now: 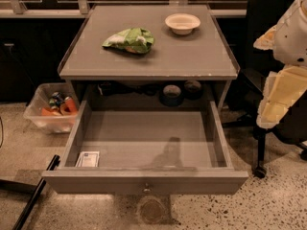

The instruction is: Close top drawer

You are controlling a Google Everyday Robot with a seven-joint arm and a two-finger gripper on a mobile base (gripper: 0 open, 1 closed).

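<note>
The top drawer (144, 180) is pulled far out toward me from under the grey tabletop (148, 61). Its flat grey front faces me with a small round metal knob (147, 189) at the centre. The drawer's inside is bare except for a small white packet (88, 159) in the front left corner and dark objects at the back. My arm comes in at the right edge of the view. My gripper (271, 110) hangs at its lower end, to the right of the drawer's right side and apart from it. No lower drawers show.
A green snack bag (129, 40) and a white bowl (182, 23) lie on the tabletop. Dark round objects (171, 94) sit in the back of the drawer. A clear plastic bin (48, 110) with cans stands on the floor at left. A black office chair (261, 143) stands at right, and a black bar (33, 195) lies at lower left.
</note>
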